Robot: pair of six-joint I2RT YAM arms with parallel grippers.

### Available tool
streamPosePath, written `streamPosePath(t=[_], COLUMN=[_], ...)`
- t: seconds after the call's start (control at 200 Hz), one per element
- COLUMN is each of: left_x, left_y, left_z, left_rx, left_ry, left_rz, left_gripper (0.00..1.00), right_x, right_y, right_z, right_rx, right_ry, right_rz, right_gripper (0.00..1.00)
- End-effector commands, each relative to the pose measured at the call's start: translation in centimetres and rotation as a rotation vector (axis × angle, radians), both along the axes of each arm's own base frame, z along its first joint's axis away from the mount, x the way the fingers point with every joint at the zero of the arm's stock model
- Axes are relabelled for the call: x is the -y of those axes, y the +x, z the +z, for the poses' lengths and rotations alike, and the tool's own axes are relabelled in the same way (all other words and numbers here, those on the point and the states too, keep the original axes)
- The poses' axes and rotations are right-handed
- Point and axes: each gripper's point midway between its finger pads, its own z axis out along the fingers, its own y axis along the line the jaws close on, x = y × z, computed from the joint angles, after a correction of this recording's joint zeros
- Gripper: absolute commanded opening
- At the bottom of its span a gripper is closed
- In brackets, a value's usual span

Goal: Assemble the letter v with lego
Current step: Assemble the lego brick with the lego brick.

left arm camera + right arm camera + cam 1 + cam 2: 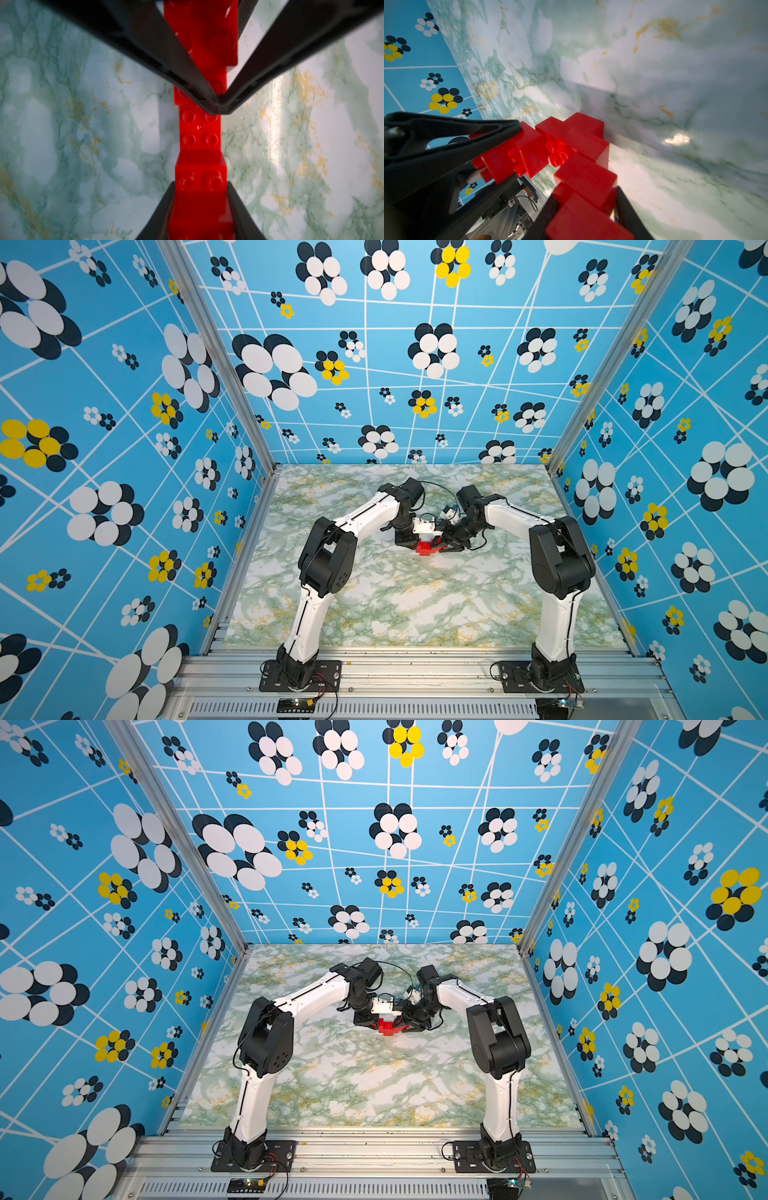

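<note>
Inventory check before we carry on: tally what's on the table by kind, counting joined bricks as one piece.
Red lego, joined: 1
Arms: 2 (left arm, right arm)
Grippers: 2 (left gripper, right gripper), both shut on the lego
Total: 5

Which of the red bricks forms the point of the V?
The middle brick, its studs bare, between the left gripper and the right gripper; the other bricks step up from it toward each gripper.
</note>
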Motion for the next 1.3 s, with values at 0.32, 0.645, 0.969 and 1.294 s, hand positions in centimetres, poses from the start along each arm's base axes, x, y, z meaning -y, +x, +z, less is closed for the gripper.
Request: streamPosePath(t=[0.32,0.645,0.969,1.294], left_x=[-0.3,0.1,0.8,1.7], left_y=[-1.8,-1.2,-0.9,-0.8], left_z=[-4.2,-3.2,-1.5,2.7], left_rx=[-0.05,-0.009,0.038,0.103], left_ry=[0.058,0.015,-0.031,-0.186], left_rz=[-0.021,0.0,0.0,0.013], left_gripper=[0.07,0.18,0.97,1.0], right_x=[0.7,0.7,0.6,0.7], right_y=[-0.8,-0.9,-0.8,-1.0], right_z=[-1.8,-1.9,-1.7,-1.1], right_rx=[-0.037,-0.04,-0.036,-0.027], right_ry=[-0.072,-0.075,-0.073,-0.09], right_rz=[0.013,0.014,0.015,0.034], right_gripper=[0.4,0.4,0.4,0.61])
